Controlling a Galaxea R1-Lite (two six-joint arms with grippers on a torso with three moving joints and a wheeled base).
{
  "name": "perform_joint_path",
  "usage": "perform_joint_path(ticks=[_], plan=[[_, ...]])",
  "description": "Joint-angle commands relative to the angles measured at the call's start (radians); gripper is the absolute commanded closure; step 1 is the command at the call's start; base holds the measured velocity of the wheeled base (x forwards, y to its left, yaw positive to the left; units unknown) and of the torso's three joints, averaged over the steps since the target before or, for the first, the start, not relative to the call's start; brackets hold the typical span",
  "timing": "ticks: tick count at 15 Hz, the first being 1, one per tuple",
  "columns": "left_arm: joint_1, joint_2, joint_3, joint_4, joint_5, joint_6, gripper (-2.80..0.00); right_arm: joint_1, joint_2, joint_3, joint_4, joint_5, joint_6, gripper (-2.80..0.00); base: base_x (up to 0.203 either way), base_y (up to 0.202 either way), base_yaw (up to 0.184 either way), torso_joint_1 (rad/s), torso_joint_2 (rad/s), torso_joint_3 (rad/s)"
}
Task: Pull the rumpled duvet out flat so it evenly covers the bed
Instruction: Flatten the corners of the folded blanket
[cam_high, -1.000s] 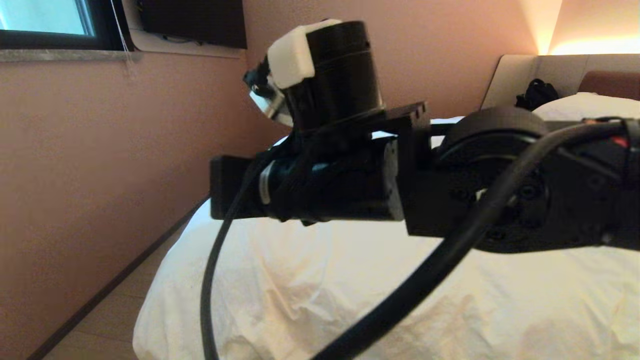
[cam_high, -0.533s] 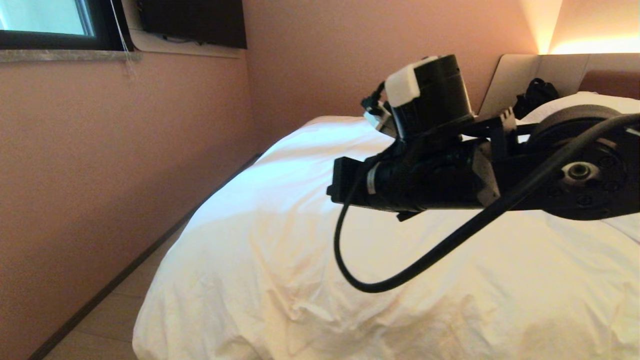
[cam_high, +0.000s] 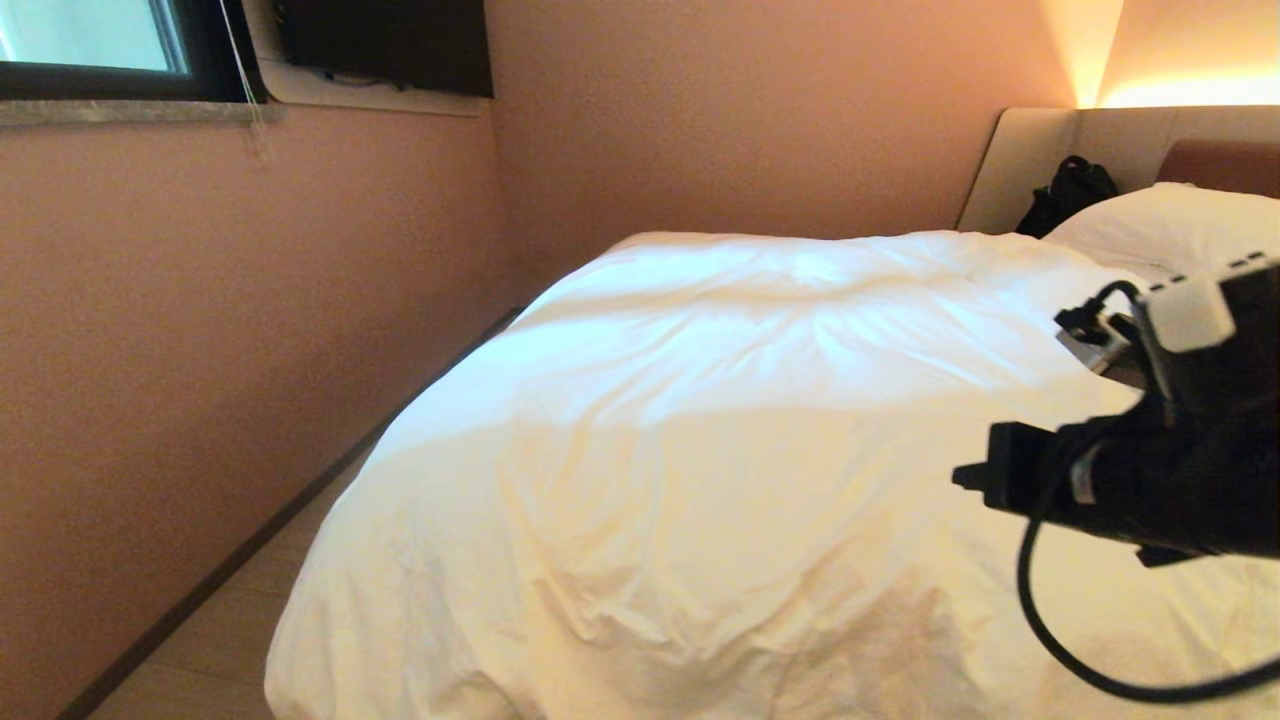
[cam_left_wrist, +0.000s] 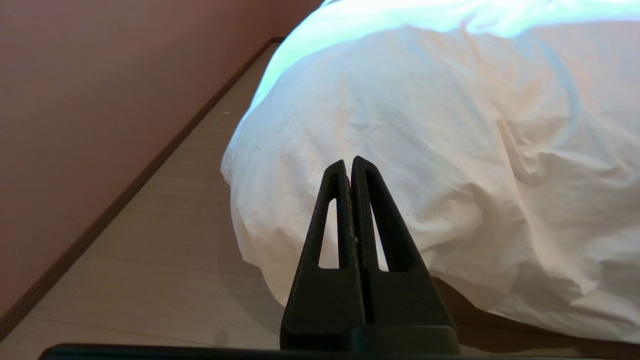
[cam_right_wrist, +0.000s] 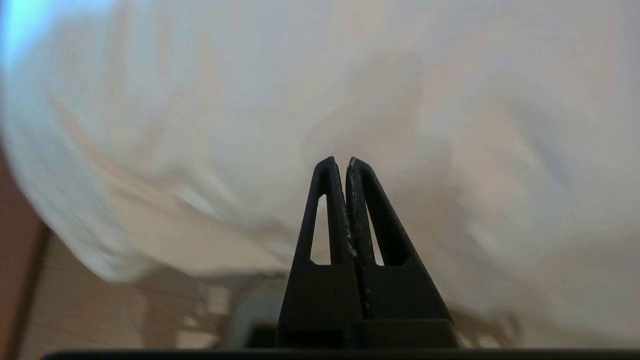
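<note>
1 floor strip (cam_left_wrist: 165, 260) beside duvet (cam_high: 720, 470)

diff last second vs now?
Right arm swung out of mid-frame to the head view's lower right, uncovering the duvet and pillow. Right gripper shut and empty throughout. Unchanged: duvet spread over the bed, left gripper shut by its foot corner.
</note>
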Motion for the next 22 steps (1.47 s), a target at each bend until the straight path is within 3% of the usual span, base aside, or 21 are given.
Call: perform_joint_path(ticks=[1, 5, 8, 10, 15, 22], plan=[[0.000, 0.000, 0.000, 0.000, 0.000, 0.000, 0.00, -0.033, -0.178, 0.127, 0.000, -0.005, -0.003, 0.00, 0.000, 0.000, 0.000, 0.000, 0.00, 0.000], [0.000, 0.000, 0.000, 0.000, 0.000, 0.000, 0.00, -0.061, -0.485, 0.263, 0.005, -0.066, -0.013, 0.00, 0.000, 0.000, 0.000, 0.000, 0.00, 0.000], [0.000, 0.000, 0.000, 0.000, 0.000, 0.000, 0.00, -0.158, -0.679, 0.335, 0.010, -0.153, -0.016, 0.00, 0.000, 0.000, 0.000, 0.000, 0.00, 0.000], [0.000, 0.000, 0.000, 0.000, 0.000, 0.000, 0.00, -0.215, -0.785, 0.387, 0.005, -0.168, -0.017, 0.00, 0.000, 0.000, 0.000, 0.000, 0.00, 0.000], [0.000, 0.000, 0.000, 0.001, 0.000, 0.000, 0.00, -0.257, -1.039, 0.472, 0.012, -0.183, -0.032, 0.00, 0.000, 0.000, 0.000, 0.000, 0.00, 0.000], [0.000, 0.000, 0.000, 0.001, 0.000, 0.000, 0.00, -0.305, -1.115, 0.577, -0.100, -0.279, -0.295, 0.00, 0.000, 0.000, 0.000, 0.000, 0.00, 0.000]])
